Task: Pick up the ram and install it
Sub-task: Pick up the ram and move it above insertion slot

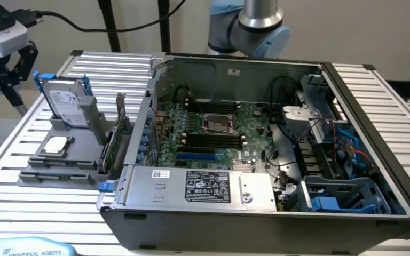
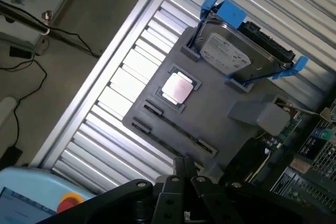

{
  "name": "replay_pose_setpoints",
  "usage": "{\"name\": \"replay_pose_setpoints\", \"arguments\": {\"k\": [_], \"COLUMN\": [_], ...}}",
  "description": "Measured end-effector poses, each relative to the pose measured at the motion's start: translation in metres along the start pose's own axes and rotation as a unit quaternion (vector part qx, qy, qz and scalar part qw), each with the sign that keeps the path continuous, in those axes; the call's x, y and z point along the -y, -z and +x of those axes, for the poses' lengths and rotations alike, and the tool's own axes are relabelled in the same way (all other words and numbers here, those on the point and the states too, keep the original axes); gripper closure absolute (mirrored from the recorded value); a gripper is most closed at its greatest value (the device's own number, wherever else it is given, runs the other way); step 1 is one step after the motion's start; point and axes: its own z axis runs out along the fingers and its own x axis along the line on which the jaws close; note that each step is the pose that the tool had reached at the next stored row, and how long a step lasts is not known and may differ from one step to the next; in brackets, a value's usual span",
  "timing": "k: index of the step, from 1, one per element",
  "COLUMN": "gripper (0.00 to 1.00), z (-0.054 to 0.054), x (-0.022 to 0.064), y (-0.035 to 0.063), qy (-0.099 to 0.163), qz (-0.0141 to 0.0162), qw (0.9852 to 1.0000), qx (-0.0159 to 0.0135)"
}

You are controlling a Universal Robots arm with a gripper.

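The ram (image 1: pixel 57 175) is a thin greenish stick standing on edge in the front slot of a grey holder (image 1: pixel 84 160), at the exterior view's left beside the open computer case. From the wrist view the ram (image 2: pixel 178 129) is a narrow dark strip between two clips on the grey holder (image 2: pixel 231 90). My gripper (image 1: pixel 7 74) hangs high at the far left, above and behind the holder. Its dark fingers (image 2: pixel 179 165) are pressed together, so my gripper (image 2: pixel 185 162) is shut with nothing in it. The black memory slots (image 1: pixel 209 140) lie on the motherboard inside the case.
The holder also carries an upright hard drive (image 1: pixel 68 104) with blue rails, a square silver processor (image 1: pixel 55 145) and an upright card (image 1: pixel 117 136). The case wall (image 1: pixel 144 117) rises between holder and motherboard. A power supply (image 1: pixel 198 186) and cables crowd the case front. A teach pendant (image 2: pixel 31 203) lies nearby.
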Motion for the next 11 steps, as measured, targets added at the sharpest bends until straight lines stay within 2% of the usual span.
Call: {"name": "replay_pose_setpoints", "arguments": {"k": [3, 6, 11], "gripper": [0.89, 0.89, 0.89], "z": [0.0, 0.0, 0.0], "x": [0.0, 0.0, 0.0001], "y": [-0.0007, -0.0013, -0.0026], "qy": [0.027, 0.054, 0.099], "qz": [-0.0002, -0.0004, -0.0007], "qw": [0.9996, 0.9985, 0.9951], "qx": [-0.0011, -0.0022, -0.004]}}
